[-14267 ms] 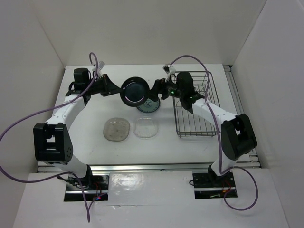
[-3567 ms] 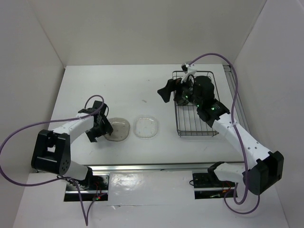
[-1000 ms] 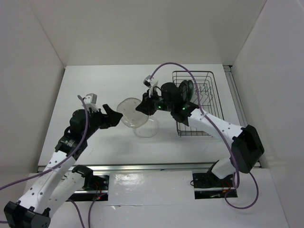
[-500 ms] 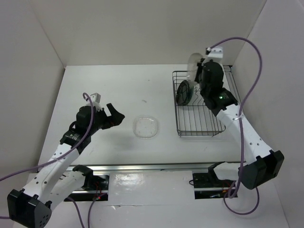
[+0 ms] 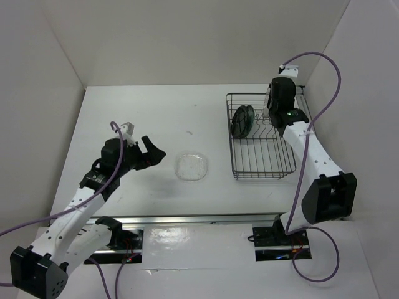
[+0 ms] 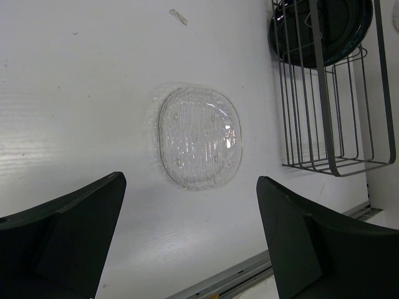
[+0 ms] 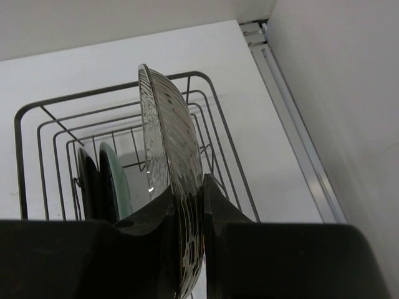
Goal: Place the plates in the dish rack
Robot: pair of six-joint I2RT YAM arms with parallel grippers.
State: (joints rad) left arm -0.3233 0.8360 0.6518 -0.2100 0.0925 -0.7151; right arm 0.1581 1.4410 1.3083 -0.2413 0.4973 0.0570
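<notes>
The right arm (image 5: pixel 307 144) has carried a glass plate (image 7: pixel 163 131) above the rack (image 5: pixel 263 157), right jaws clenched on it; misaligned, it could hit a tine and slip. Left jaws gape over the last plate (image 6: pixel 199 137) on the counter (image 6: pixel 81 93).

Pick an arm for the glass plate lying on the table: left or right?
Left. The left gripper is open, hovering beside the glass plate on the table. The right gripper is shut on the other glass plate over the dish rack.
</notes>
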